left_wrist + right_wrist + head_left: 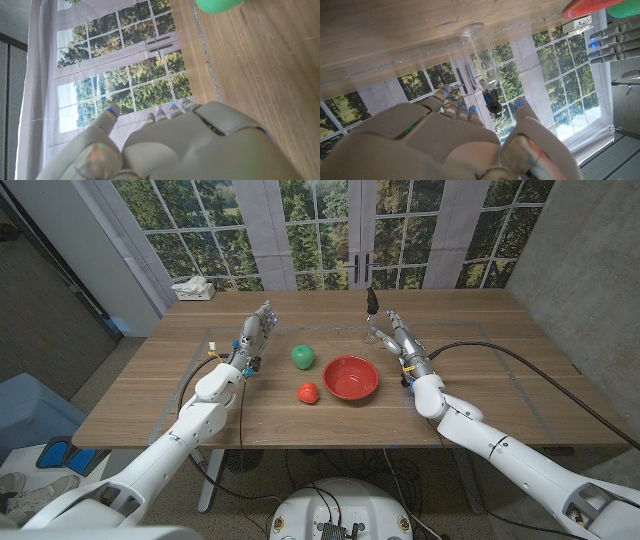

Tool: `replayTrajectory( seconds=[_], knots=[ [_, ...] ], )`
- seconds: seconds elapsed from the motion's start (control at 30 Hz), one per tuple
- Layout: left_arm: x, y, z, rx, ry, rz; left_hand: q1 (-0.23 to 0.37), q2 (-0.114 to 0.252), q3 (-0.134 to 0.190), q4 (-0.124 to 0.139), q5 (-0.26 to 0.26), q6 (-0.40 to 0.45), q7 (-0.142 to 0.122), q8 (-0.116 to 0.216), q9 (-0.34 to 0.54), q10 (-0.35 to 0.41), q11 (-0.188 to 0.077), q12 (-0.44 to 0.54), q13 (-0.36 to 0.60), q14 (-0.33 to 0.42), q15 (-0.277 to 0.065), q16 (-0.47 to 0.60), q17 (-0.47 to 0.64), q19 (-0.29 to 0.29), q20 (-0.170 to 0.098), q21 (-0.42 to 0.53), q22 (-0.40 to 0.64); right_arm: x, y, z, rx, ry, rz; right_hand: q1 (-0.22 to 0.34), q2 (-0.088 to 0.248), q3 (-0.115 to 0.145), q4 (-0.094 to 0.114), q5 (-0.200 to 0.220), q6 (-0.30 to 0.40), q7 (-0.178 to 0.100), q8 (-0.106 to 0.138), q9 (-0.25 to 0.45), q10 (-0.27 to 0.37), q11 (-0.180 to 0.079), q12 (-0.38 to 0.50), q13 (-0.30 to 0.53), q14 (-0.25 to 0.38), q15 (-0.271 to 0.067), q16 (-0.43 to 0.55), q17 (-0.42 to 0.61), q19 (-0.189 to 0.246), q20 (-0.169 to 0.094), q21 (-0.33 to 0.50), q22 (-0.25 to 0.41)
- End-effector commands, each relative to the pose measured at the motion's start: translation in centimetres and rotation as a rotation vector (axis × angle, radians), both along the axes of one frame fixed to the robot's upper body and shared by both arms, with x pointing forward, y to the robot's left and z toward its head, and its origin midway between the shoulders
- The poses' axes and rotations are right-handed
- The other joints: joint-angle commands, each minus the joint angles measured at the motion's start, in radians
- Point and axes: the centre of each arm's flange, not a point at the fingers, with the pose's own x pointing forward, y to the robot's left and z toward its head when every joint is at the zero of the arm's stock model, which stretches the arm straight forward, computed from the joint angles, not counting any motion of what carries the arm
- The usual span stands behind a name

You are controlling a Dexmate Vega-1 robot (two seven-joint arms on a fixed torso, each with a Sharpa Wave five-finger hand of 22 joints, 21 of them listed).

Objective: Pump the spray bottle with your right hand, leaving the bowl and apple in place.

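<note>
A clear spray bottle (372,318) with a black pump head stands upright at the table's far middle-right. My right hand (395,332) is just to its right, fingers apart and reaching past the bottle, holding nothing. In the right wrist view the bottle (481,60) stands just beyond my right hand (455,145), in the gap between its fingers and thumb. The red bowl (351,378) sits near the table's middle, with a green apple (303,356) to its left. My left hand (258,332) is open, fingers straight, left of the apple (217,5).
A small red fruit (308,392) lies in front of the green apple, beside the bowl. A white tissue box (193,289) sits at the table's far left corner. A black cable (500,352) runs across the table's right side.
</note>
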Motion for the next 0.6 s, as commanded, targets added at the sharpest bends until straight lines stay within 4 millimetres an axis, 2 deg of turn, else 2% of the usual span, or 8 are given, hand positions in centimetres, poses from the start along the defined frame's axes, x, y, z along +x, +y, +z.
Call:
replayTrajectory(
  seconds=[0.03, 0.6],
  knots=[
    [-0.1, -0.2, 0.0, 0.007, 0.004, 0.001, 0.009, 0.067, 0.001, -0.005, 0.002, -0.013, 0.004, 0.004, 0.005, -0.099, 0.004, 0.007, 0.002, -0.148, -0.084, 0.003, 0.002, -0.033, -0.099, 0.001, 0.002, 1.3, 0.5, 0.4, 0.042, -0.001, 0.039, 0.011, 0.001, 0.004, -0.013, -0.001, -0.008, 0.001, 0.008, 0.004, -0.001, 0.002, 0.007, 0.005, 0.006, 0.003, 0.007, 0.001, 0.019, -0.002, 0.009, 0.001],
    [-0.3, -0.6, 0.1, 0.008, 0.003, 0.002, 0.011, 0.069, 0.0, -0.01, 0.002, -0.013, 0.005, 0.004, 0.005, -0.099, 0.006, 0.007, 0.002, -0.148, -0.084, 0.003, 0.003, -0.032, -0.098, 0.001, 0.002, 2.5, 1.3, 1.1, 0.096, -0.035, 0.078, 0.029, -0.001, 0.009, -0.03, -0.004, -0.008, -0.003, 0.011, 0.004, -0.002, -0.002, 0.007, 0.005, 0.006, 0.003, 0.007, 0.0, 0.021, -0.004, 0.008, 0.002]
  ],
)
